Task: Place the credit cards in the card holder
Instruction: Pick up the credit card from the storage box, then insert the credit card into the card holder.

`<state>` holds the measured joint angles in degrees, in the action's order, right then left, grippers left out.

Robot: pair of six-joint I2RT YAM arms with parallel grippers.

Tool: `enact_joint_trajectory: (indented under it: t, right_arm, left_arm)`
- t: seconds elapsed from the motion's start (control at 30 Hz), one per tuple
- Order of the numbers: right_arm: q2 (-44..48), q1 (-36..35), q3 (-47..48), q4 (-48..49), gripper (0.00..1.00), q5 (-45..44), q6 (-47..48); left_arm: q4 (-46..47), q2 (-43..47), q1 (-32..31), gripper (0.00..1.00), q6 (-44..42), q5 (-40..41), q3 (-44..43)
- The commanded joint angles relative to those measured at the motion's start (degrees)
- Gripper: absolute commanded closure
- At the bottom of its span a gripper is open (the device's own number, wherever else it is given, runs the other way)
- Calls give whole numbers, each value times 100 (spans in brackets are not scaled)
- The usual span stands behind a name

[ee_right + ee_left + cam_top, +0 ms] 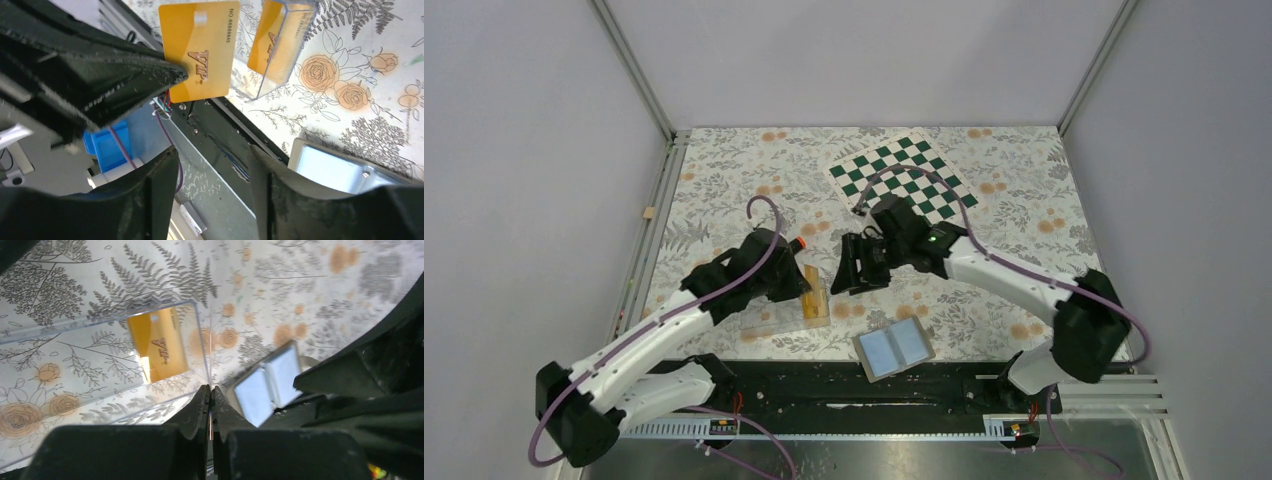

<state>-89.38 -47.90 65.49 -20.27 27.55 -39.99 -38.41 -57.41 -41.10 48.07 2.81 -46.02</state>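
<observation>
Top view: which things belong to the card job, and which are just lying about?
Job: credit card pinched in left hand; second credit card in clear tray; card holder, open.
Lying about: chessboard.

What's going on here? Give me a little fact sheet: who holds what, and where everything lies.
left gripper: shut on the held card
right gripper: open, holding nothing
second card: inside the clear tray
card holder: lying open near the table's front edge, no orange card showing in it
chessboard: at the far side, untouched
</observation>
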Motion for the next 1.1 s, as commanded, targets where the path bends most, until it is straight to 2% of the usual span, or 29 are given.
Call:
enact_joint_trajectory:
  t: [0.0, 0.13, 0.27, 0.33, 0.53, 0.67, 0.77, 0.83, 0.93, 1.0, 1.03, 1.07]
  right_arm:
    - [969, 258, -577, 299, 36, 231, -8]
    - [1609, 588, -1273, 836, 32, 909, -342]
    - [2229, 981, -2096, 1570, 30, 1485, -777]
    - [2432, 1087, -2461, 2171, 30, 1803, -1073]
    - [2475, 1107, -3279, 4399, 32, 2289, -2298]
    - [2084, 1110, -3456, 5754, 37, 2516, -3074]
    - [1775, 1105, -3578, 7204, 47, 2644, -3881]
    - [1632, 1102, -3632, 7754, 59, 2688, -4213]
    - [1587, 1105, -3726, 7847, 79, 2727, -4277]
    - [1631, 1100, -3770, 7652, 96, 2729, -4156]
    - [1672, 1099, -3780, 7470, 100, 2730, -4039]
    - [1728, 1099, -3779, 7272, 100, 2723, -3856]
  left_arm:
    - [137, 776, 1, 100, 66, -417, -35]
    - [1236, 1342, 13, 100, 390, -1428, 606]
    - [3329, 1801, 14, 100, 1094, -2426, 1524]
    - [4032, 1850, 6, 100, 1390, -2750, 1802]
    - [4401, 1850, -9, 100, 1466, -3095, 1926]
    - [4613, 1809, -12, 100, 1569, -3223, 2002]
    - [4628, 1753, -10, 100, 1597, -3220, 2063]
    - [4645, 1733, -12, 100, 1608, -3214, 2106]
    - [4623, 1749, -9, 100, 1617, -3146, 2153]
    - [4589, 1750, -7, 100, 1602, -3127, 2163]
    - [4560, 1755, -10, 99, 1594, -3104, 2162]
    - [4504, 1751, -12, 91, 1585, -3072, 2159]
